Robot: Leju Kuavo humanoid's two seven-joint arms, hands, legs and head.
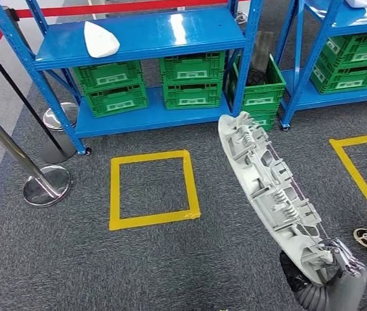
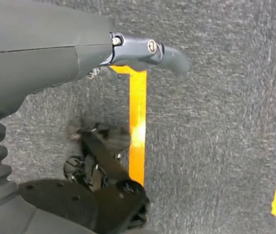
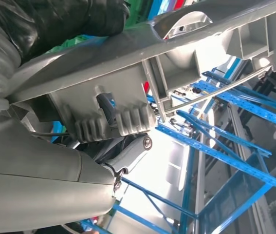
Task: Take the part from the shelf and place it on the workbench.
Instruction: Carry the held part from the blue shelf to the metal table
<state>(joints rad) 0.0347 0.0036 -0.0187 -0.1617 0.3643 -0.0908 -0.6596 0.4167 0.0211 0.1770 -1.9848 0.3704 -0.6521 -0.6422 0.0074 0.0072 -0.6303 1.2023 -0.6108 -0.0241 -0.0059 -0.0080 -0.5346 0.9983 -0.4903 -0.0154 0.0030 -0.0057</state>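
Part in the right robot hand, off the shelf and in the air

The right robot hand (image 1: 340, 259) grips the long grey part (image 1: 269, 188) by its near end; in the right wrist view the thumb (image 3: 129, 156) presses up under the ribbed underside, so that hand is closed on the part. The long axis runs up and away from the hand, forward and leftward, the far tip hanging over the carpet short of the blue shelf (image 1: 137, 35). The left robot hand (image 2: 151, 51) hangs over the floor by orange tape, holding nothing, its thumb stretched out; whether the other fingers are spread I cannot tell. No workbench in sight, so I judge that a turn comes first, and that far tip will sweep wide.
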